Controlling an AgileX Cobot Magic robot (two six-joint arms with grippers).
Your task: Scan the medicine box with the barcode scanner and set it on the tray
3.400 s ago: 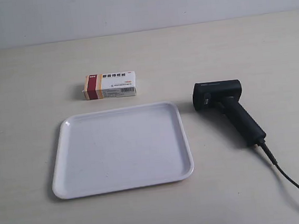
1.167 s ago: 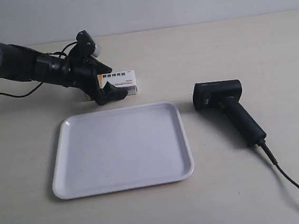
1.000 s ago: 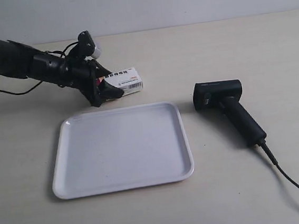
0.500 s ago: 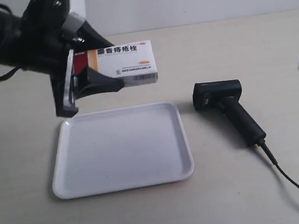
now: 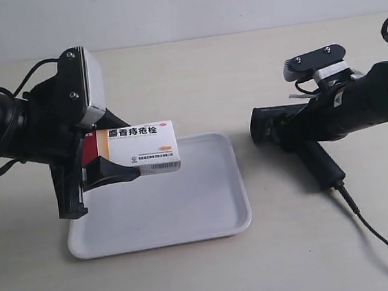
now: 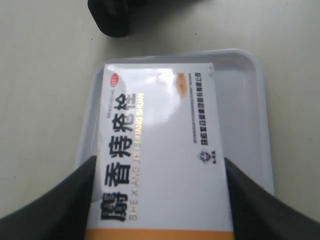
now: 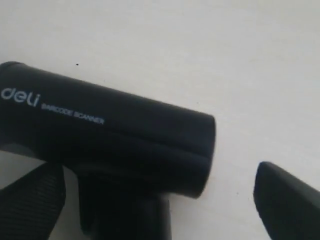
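With the medicine box (image 5: pixel 143 149) clamped in the left gripper (image 6: pixel 159 200) above the tray (image 5: pixel 214 212), the scanner (image 7: pixel 107 137) should be straddled squarely before the right gripper's (image 7: pixel 160 200) wide-spread fingers (image 7: pixel 287 202) are closed.

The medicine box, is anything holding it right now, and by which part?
Yes. The left gripper holds the medicine box by its dark red banded end, above the tray. The right gripper straddles the barcode scanner, not gripping.
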